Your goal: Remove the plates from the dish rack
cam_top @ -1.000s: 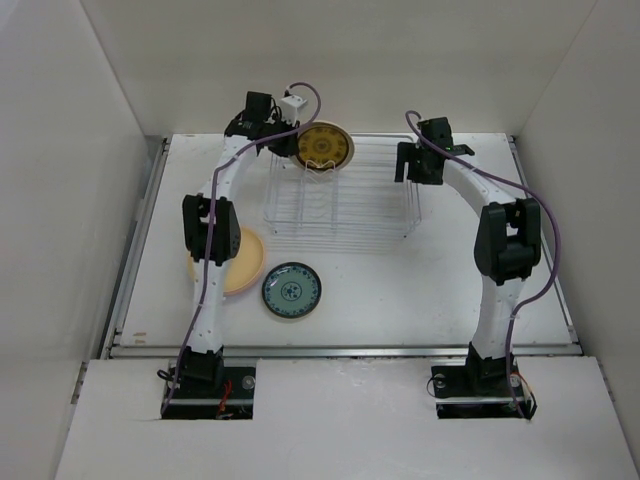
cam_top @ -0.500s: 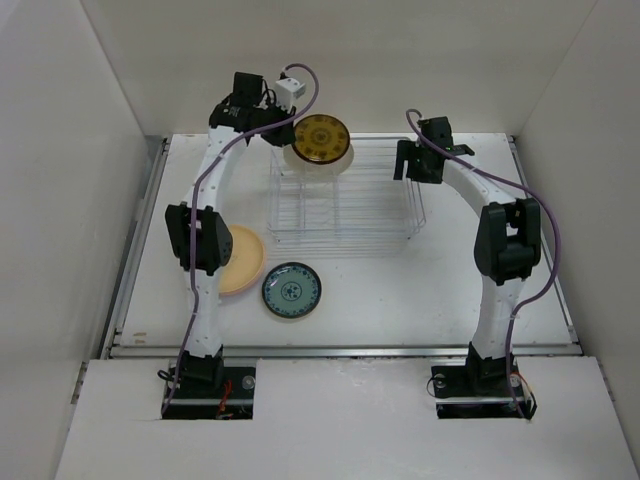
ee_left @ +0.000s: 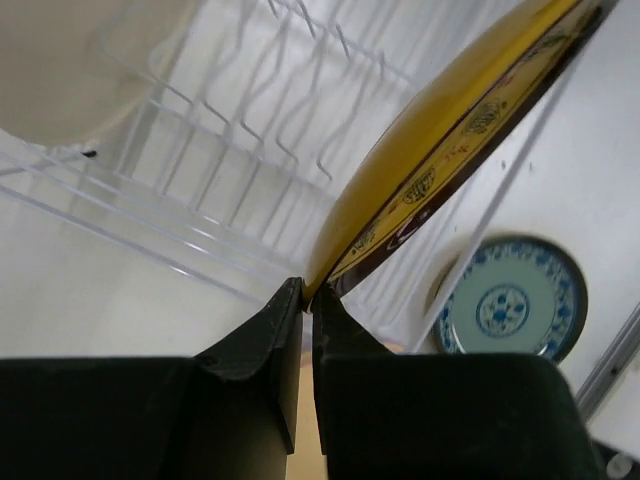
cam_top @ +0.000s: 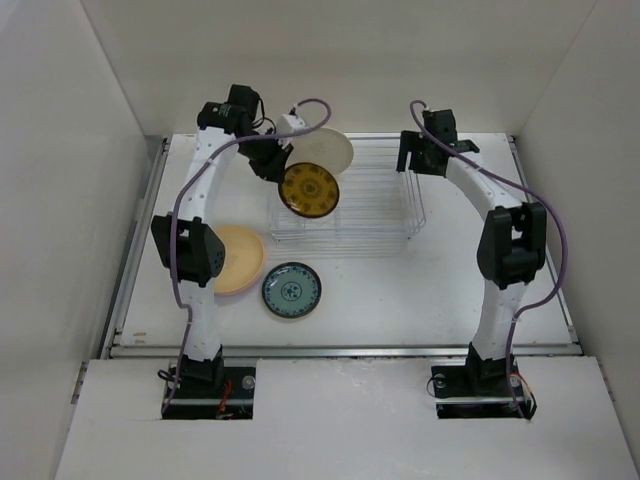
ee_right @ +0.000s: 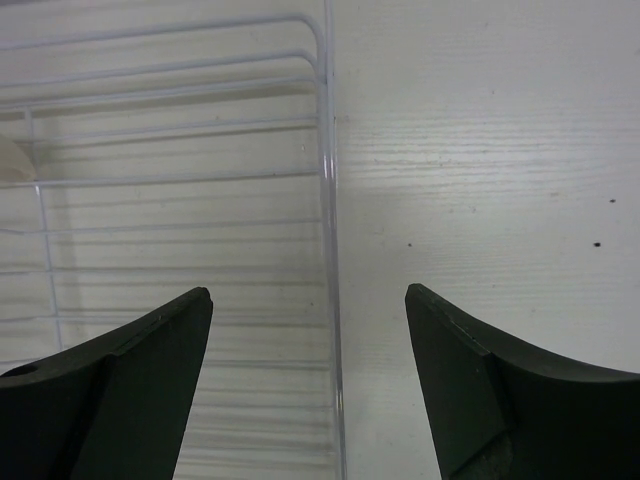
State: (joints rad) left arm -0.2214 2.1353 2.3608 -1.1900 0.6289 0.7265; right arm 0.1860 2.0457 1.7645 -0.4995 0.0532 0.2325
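Left hand, clamped on the rim of the amber plate, has lifted it from the dish rack; one cream plate remains racked. Right hand hovers spread, empty.

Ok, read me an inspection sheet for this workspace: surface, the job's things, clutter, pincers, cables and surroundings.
Surface: white table.
Job's things: amber plate held tilted over the dish rack; cream plate standing in the rack's far left corner; tan plate and teal plate flat on the table.
Clutter: nothing seen.
Pincers: left pincer shut on the amber plate's rim; right pincer open over the rack's right edge, empty.
Cables: purple cable along each arm, no snag seen.
Surroundings: white walls on three sides.
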